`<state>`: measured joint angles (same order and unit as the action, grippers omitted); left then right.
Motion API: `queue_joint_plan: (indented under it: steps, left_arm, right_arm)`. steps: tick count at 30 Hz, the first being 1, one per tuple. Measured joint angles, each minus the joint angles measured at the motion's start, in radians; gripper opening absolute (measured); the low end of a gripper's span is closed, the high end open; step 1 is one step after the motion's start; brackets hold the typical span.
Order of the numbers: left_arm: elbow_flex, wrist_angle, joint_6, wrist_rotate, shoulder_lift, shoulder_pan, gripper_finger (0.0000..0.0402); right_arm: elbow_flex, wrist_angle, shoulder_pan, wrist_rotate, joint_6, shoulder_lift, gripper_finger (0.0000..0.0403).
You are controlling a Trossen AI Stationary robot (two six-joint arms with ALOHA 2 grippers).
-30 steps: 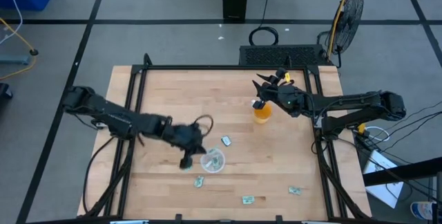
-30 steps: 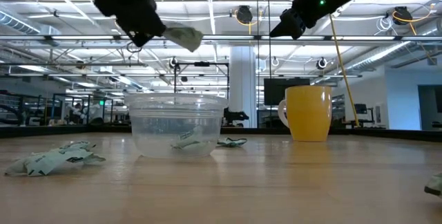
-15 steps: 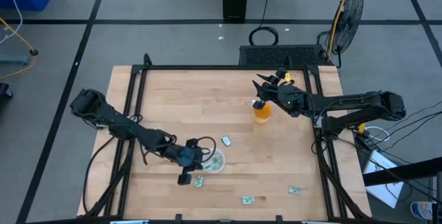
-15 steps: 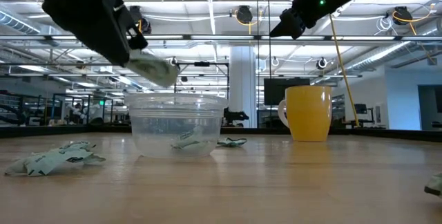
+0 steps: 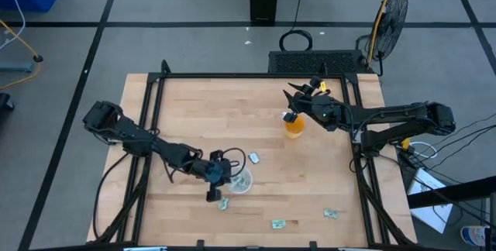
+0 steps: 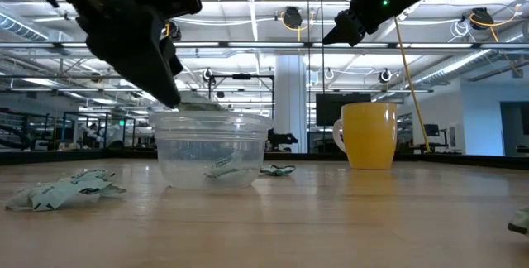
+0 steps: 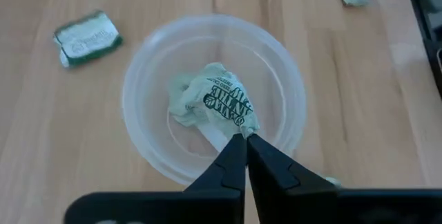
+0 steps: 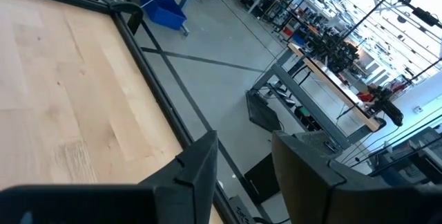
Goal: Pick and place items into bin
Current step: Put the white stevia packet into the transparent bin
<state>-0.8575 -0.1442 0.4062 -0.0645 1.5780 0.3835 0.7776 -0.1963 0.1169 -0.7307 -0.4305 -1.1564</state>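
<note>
My left gripper (image 7: 243,153) is shut on a crumpled green-and-white packet (image 7: 219,103) right over the clear round dish (image 7: 141,72). In the low view the packet (image 6: 198,105) sits level with the rim of the dish (image 6: 211,148), and another packet (image 6: 221,167) lies on the dish's floor. Several more packets lie flat on the table, among them two (image 5: 253,158) (image 5: 222,203) close to the dish (image 5: 242,181). My right gripper (image 8: 245,155) is open and waits above the orange cup (image 5: 294,127), touching nothing. My left gripper pinches the packet's near end (image 7: 231,133) between its two fingertips, coming from above and slanting down into the dish's mouth. The packet is clear of the table and hangs forward of the fingers at rim height; whether it touches the dish I cannot tell.
The orange cup (image 6: 369,136) stands toward the table's far right. Loose packets lie near the near edge (image 5: 278,223) (image 5: 331,214) and left of the dish (image 6: 70,189). A black frame rail (image 5: 155,96) borders the wooden top.
My left gripper has moved down and toward the near edge, onto the dish, staying shut. The packet it carries has come down from well above the dish to its rim.
</note>
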Motion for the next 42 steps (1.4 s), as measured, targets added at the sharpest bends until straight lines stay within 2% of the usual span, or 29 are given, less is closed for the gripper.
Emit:
queue_joint_plan:
  steps: [6, 12, 14, 18, 21, 26, 29, 32, 35, 39, 42]
  left_arm:
    - [0.0, -0.003, -0.008, 0.037, 0.006, -0.032, 0.0061]
    - [0.0, 0.005, -0.06, 0.038, 0.006, -0.044, 0.0075]
    - [0.0, 0.007, -0.084, 0.041, 0.001, -0.048, 0.0076]
    - [-0.001, 0.001, -0.133, 0.039, -0.025, -0.061, 0.0076]
    - [-0.001, -0.015, -0.161, 0.038, -0.059, -0.072, 0.0076]
    - [-0.001, -0.069, -0.208, 0.034, -0.121, -0.088, 0.0076]
    - [0.0, -0.124, -0.23, 0.004, -0.165, -0.097, 0.0076]
    - [0.0, -0.175, -0.256, -0.026, -0.205, -0.108, 0.0076]
    - [-0.002, -0.189, -0.275, -0.066, -0.235, -0.118, 0.0076]
    - [0.0, -0.231, -0.286, -0.125, -0.258, -0.133, 0.0076]
    - [0.0, -0.253, -0.322, -0.16, -0.27, -0.149, 0.0076]
  right_arm:
    - [0.0, 0.0, 0.0, 0.0, 0.0, 0.0, 0.013]
    - [0.0, 0.0, -0.002, 0.007, 0.007, 0.0, 0.013]
    - [0.0, 0.003, -0.01, 0.063, 0.029, 0.0, 0.013]
    - [0.0, -0.011, -0.034, 0.308, 0.045, 0.0, 0.013]
    - [0.0, -0.025, -0.052, 0.444, 0.049, 0.0, 0.013]
    - [0.0, -0.036, -0.07, 0.472, 0.152, 0.0, 0.013]
    - [0.0, -0.026, -0.082, 0.471, 0.252, 0.0, 0.013]
    - [0.0, -0.003, -0.105, 0.472, 0.274, 0.0, 0.013]
    - [0.007, 0.132, -0.137, 0.474, 0.31, 0.021, 0.013]
    - [0.087, 0.493, -0.178, 0.475, 0.463, 0.042, 0.013]
    - [0.163, 0.69, -0.201, 0.476, 0.545, 0.042, 0.013]
